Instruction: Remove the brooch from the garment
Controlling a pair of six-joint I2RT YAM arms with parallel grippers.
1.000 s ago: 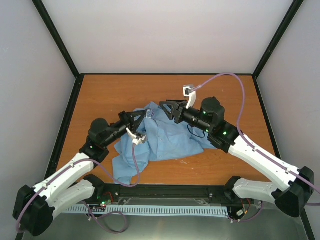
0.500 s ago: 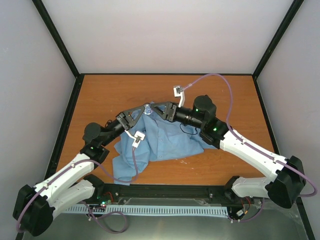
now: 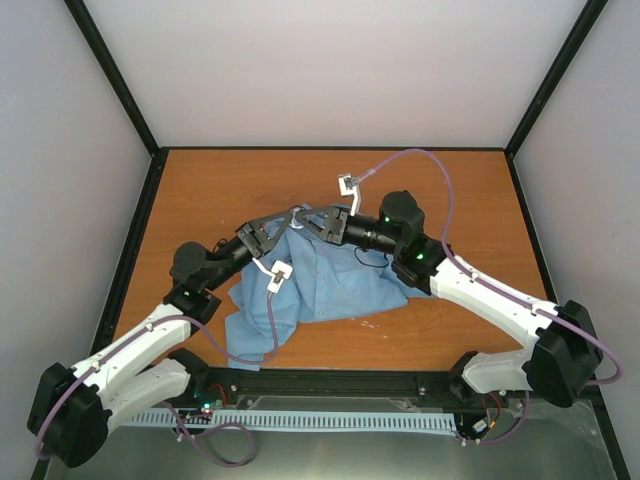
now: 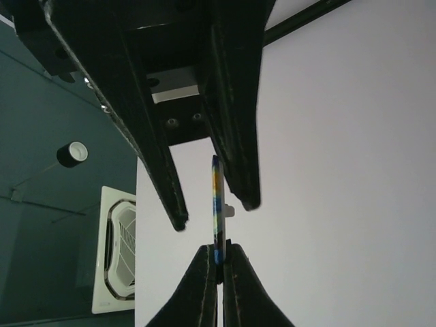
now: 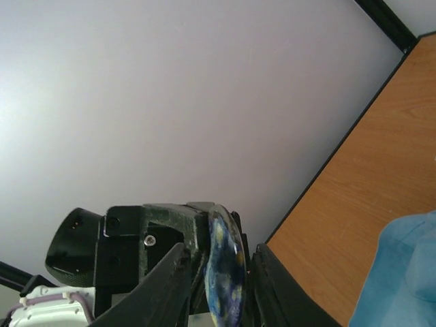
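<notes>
The brooch (image 5: 226, 276) is up in the air over the far edge of the shirt (image 3: 330, 275), where the 2 arms meet above the desk (image 3: 220, 190). No cloth shows around it in either wrist view. In the right wrist view the blue fabric sits low and to the side, well apart from the disc, so I judge it already free of the shirt.

The left hand (image 4: 219, 248) is clamped on the brooch's rim, its 2 fingers pressed together on the thin edge. The disc stands out from them edge-on to the left wrist camera, in line with that hand's reach.

The right hand (image 4: 214, 211) comes in from the opposite side with its fingers spread, 1 on each face of the disc. There is a clear gap on 1 side. On the other, a small pale nub on the brooch's back lies just beside the finger, and I cannot tell whether it touches. I read this hand as straddling the disc, not gripping it.

What matters for the next move is that the disc's flat faces are turned toward the right fingers while the left holds only the rim. If a handover is meant, the right hand need only close straight across the faces. The risk is the left letting go before that grip is firm, since the disc is thin and would drop into the folds below
</notes>
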